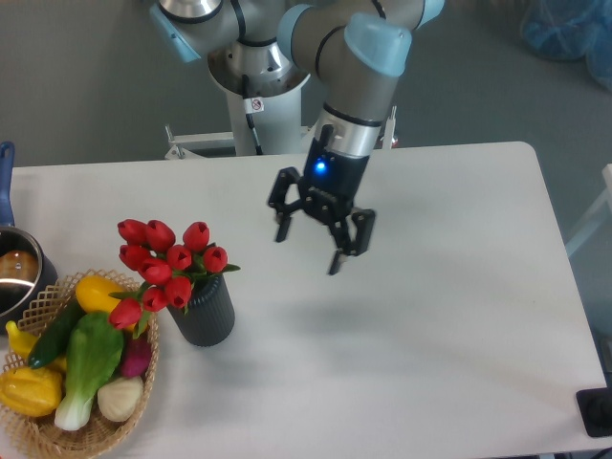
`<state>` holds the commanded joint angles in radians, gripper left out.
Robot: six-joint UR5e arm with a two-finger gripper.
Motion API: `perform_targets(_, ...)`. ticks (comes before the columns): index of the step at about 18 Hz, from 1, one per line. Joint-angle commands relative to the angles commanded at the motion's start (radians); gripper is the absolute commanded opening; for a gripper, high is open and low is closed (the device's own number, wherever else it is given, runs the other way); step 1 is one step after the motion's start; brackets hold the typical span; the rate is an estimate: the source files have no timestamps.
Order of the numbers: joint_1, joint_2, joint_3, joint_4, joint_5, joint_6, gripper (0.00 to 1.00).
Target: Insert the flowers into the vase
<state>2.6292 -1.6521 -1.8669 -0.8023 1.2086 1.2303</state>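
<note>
The red tulip flowers [164,265] stand with their stems inside the dark ribbed vase [205,312] at the left of the white table, buds leaning left over the basket. My gripper [310,245] hangs open and empty above the table's middle, well to the right of the vase and apart from the flowers.
A wicker basket [53,438] holding yellow, green and purple vegetables sits at the front left, touching distance from the vase. A metal pot [17,273] is at the left edge. The robot base [256,81] stands behind the table's far edge.
</note>
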Motion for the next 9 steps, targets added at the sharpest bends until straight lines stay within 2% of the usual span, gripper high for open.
perform_targets(6,0.017,-0.002,0.020,-0.018,0.167,0.024,1.00)
perform_targets(9,0.049,-0.011,0.060,-0.109,0.206,0.031,1.00)
